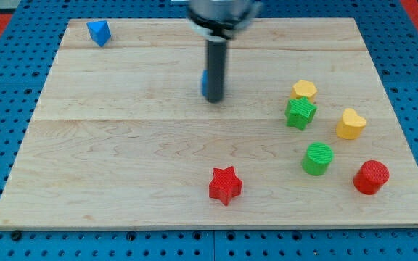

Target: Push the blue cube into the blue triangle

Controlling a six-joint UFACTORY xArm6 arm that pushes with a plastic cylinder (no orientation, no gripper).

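Note:
The blue triangle [99, 32] lies near the board's top left corner. The blue cube [204, 83] is near the board's top middle, mostly hidden behind my dark rod; only a thin blue sliver shows at the rod's left side. My tip [214, 99] rests on the board right against the cube, on its right and lower side. The triangle is far to the cube's left and a little higher in the view.
A wooden board [122, 159] on a blue pegboard. At the right: a yellow hexagon [304, 90], a green star [300, 112], a yellow heart [350, 124], a green cylinder [317, 158], a red cylinder [371, 177]. A red star [225, 185] sits at bottom middle.

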